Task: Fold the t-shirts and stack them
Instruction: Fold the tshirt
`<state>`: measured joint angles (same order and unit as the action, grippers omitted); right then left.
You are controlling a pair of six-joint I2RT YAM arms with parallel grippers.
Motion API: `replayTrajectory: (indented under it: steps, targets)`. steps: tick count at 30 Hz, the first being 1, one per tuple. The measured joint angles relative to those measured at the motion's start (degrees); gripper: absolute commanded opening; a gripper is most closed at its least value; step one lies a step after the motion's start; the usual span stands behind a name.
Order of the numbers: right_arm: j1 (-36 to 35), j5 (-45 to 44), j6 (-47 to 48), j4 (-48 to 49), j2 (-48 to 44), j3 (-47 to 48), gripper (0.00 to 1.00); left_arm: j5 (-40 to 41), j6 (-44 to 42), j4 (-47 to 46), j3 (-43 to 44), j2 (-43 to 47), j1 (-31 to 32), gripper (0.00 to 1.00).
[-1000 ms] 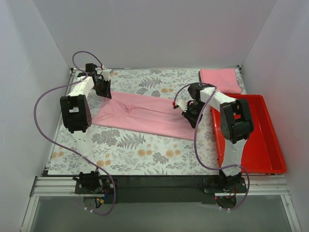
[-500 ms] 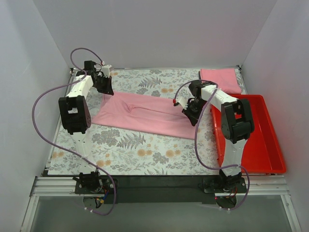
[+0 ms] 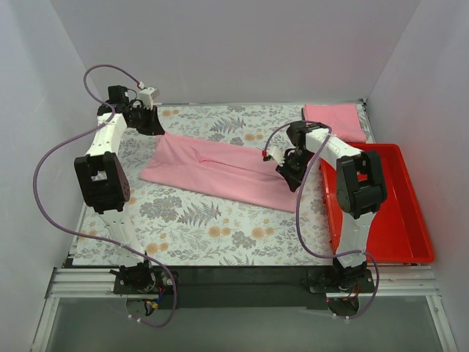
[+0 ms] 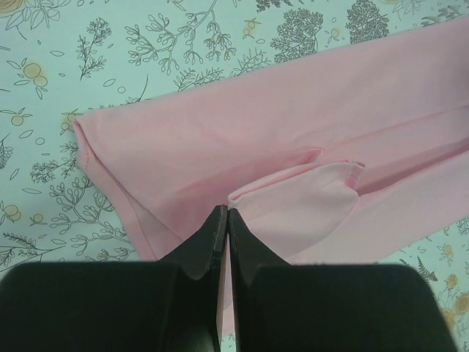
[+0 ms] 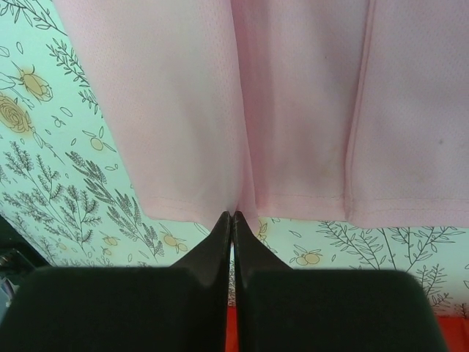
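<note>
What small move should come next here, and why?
Probably open both grippers, to let go of the t-shirt: it lies as a long flat strip, with shut jaws at each end. Whether they pinch cloth is unclear.

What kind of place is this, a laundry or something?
Probably a robotics test booth: plain white walls box in a small table, and two robot arms are bolted to its near rail.

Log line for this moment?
left pincer: shut on t-shirt | right pincer: shut on t-shirt hem | folded t-shirt: far right corner
</note>
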<state>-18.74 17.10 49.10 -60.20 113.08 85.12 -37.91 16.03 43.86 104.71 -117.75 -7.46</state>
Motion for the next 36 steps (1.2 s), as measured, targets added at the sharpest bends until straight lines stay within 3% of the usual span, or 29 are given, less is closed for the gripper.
replayTrajectory:
  steps: [16,17,18,20,23,28,36]
  targets:
    - [0.70,-0.61,0.24,-0.20,3.56,5.49,0.01,-0.02,1.97,-2.34,4.55,-7.15,0.07,0.00]
    - [0.70,-0.66,0.22,-0.15,3.98,5.66,0.07,0.28,2.05,-2.34,4.68,-7.67,0.09,0.04]
    - [0.72,-0.74,0.11,-0.15,4.59,5.95,0.23,0.68,2.23,-2.32,4.96,-8.37,0.09,0.09]
    - [0.72,-1.20,-0.33,-0.20,5.53,6.14,0.38,1.62,2.67,-2.29,5.77,-9.64,0.09,0.20]
    - [0.72,-2.16,-0.79,-0.28,6.25,6.49,0.42,3.54,3.67,-2.45,7.21,-11.52,0.11,0.25]
    - [0.72,-1.97,-2.16,-0.87,6.10,9.22,0.43,6.21,5.62,-3.37,4.55,-9.97,-0.02,0.28]
    - [0.72,0.66,-6.38,-1.55,7.02,18.58,0.38,6.80,9.46,-3.30,-10.78,4.96,-0.22,0.21]
